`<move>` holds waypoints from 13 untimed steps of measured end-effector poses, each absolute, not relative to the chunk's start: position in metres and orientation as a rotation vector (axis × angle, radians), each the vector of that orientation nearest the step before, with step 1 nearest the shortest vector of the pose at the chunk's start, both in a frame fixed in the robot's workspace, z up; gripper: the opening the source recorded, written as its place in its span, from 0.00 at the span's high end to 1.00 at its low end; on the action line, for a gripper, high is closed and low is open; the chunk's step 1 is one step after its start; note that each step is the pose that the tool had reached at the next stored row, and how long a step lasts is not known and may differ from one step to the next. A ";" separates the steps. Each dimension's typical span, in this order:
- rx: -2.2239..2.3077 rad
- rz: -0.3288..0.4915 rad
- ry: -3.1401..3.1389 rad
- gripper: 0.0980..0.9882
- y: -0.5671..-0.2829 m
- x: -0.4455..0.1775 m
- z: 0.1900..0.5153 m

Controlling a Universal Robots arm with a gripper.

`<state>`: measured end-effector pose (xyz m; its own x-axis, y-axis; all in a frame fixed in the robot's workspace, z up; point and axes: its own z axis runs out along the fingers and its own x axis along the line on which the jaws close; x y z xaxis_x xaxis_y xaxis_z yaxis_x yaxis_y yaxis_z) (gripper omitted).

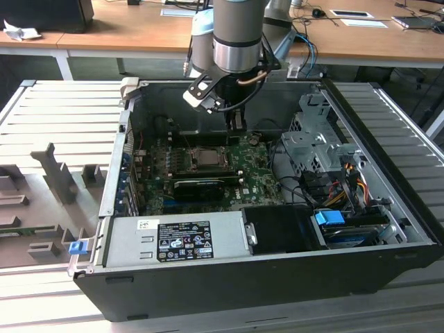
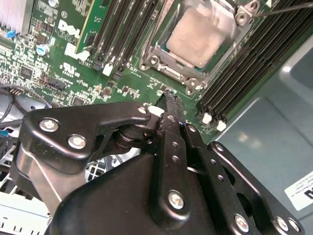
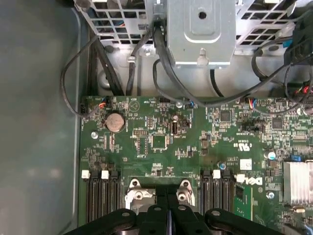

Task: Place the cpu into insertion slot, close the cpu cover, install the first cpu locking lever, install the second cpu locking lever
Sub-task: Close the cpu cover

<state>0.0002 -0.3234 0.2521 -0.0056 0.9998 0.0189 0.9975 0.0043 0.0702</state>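
Observation:
The cpu (image 2: pixel 195 36) shows its pale silver face in the insertion slot (image 2: pixel 152 60) on the green motherboard (image 1: pixel 258 173). The metal cpu cover (image 2: pixel 224 19) lies as a frame around the chip's face. A thin lever rod (image 2: pixel 288 6) runs past the socket's corner. My gripper (image 2: pixel 168 97) hangs shut, with nothing between its black fingers (image 3: pixel 177 205), a short way above the board beside the socket. In the exterior view the gripper (image 1: pixel 237 125) hovers just behind the socket (image 1: pixel 202 158), toward the case's far wall.
Black memory slots (image 2: pixel 122 34) flank the socket. A long black finned card (image 1: pixel 200 186) lies in front of it. The grey power supply (image 1: pixel 173 239), a metal drive cage (image 1: pixel 312 142) and loose black cables (image 3: pixel 161 63) crowd the case. A coin battery (image 3: pixel 114 121) sits on the board.

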 end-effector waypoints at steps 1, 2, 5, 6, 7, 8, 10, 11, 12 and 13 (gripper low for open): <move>2.189 0.098 2.200 0.99 -0.323 -0.001 0.252; 2.189 0.098 2.200 0.99 -0.323 -0.004 0.252; 2.189 0.098 2.201 0.99 -0.323 -0.009 0.242; 2.187 0.098 2.202 0.99 -0.323 -0.010 0.240; 2.184 0.099 2.206 0.99 -0.323 -0.013 0.238; 2.181 0.099 2.210 0.99 -0.323 -0.014 0.236; 2.173 0.099 2.218 0.99 -0.323 -0.018 0.234; 2.169 0.099 2.222 0.99 -0.323 -0.020 0.233; 2.166 0.099 2.226 0.99 -0.323 -0.022 0.232; 2.161 0.099 2.231 0.99 -0.323 -0.023 0.231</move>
